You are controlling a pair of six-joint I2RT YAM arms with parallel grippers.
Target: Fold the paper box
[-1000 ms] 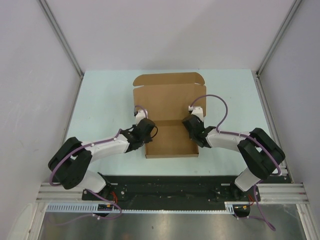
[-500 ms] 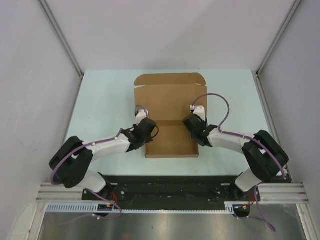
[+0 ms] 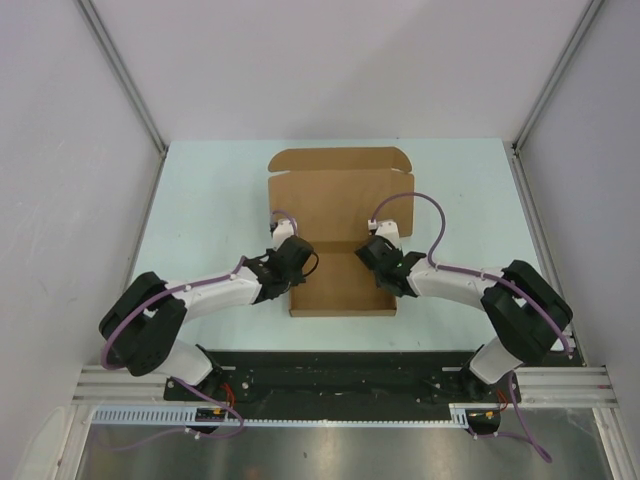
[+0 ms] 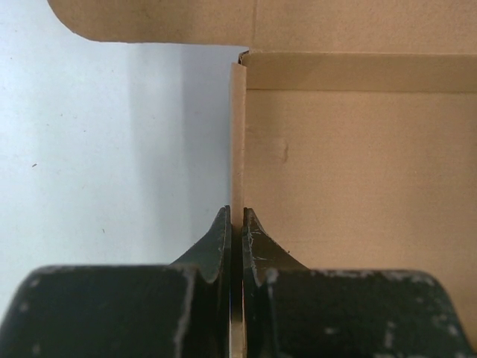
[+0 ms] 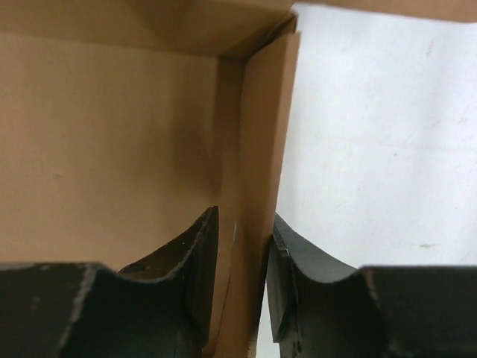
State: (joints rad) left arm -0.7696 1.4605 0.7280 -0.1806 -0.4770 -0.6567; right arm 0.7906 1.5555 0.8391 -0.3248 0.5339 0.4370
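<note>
The paper box (image 3: 340, 200) is plain brown cardboard: matt and smooth-faced, with faintly fibrous cut edges. The table top (image 3: 200, 210) is a pale, matt, smooth sheet with a few small dark specks. The fingers (image 4: 257, 250) of the left gripper (image 4: 236, 218) are dull black plastic with whitish scuffs. The arm shells (image 3: 215, 295) are white and black plastic with a slight sheen. The cables (image 3: 415, 195) have a smooth purple sheath. The base rail (image 3: 560, 385) is bare silvery metal.

Count: one cardboard box (image 3: 340, 195), one table (image 3: 200, 220). Two arms: left arm (image 3: 215, 293), right arm (image 3: 455, 282). Two grippers: left gripper (image 4: 235, 216), right gripper (image 5: 243, 224). Two purple cables (image 3: 445, 225), one per arm.
</note>
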